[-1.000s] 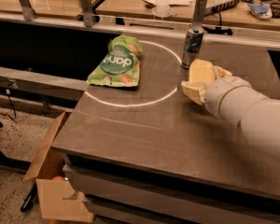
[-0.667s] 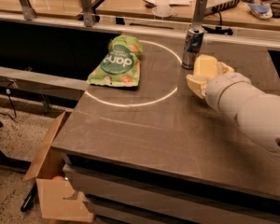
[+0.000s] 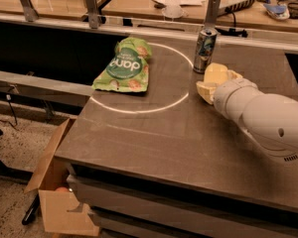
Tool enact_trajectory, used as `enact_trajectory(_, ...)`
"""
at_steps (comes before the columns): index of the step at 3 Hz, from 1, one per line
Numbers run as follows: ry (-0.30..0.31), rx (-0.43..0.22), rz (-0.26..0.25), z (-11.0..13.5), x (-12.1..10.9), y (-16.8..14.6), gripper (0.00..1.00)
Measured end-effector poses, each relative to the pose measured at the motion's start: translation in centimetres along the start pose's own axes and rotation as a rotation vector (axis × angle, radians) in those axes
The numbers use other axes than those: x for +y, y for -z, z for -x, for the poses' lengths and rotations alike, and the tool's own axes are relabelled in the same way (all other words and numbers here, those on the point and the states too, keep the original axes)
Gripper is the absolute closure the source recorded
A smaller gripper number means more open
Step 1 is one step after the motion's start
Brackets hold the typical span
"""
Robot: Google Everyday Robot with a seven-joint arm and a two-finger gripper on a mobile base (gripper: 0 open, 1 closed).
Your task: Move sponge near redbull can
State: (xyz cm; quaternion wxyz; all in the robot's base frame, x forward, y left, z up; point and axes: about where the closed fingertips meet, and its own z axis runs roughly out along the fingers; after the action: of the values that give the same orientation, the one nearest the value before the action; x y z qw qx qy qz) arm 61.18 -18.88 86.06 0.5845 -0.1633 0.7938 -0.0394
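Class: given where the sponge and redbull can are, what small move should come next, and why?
Probably lower and release the sponge: the gripper, far right on the table, holds it just in front of the redbull can, with the green bag well away, so it seems near enough.

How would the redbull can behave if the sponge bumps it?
Standing tall, slim and upright, the redbull can likely tips easily. Its round body would probably roll once down. The gripper, holding the sponge, sits close beside it, so a light nudge might suffice.
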Motion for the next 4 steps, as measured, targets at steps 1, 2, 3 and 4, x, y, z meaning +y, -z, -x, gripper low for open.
enact_trajectory(1,-0.010,0.016,-0.017,-0.3,0.0,-1.2,0.59)
enact_trajectory(2,-0.017,0.021,-0.025,0.2,0.3,-2.1,0.36)
enact_trajectory(3,-0.015,0.030,-0.024,0.5,0.7,-2.7,0.13)
enact_trajectory(4,-0.018,0.046,-0.043,0.4,0.5,-2.5,0.00)
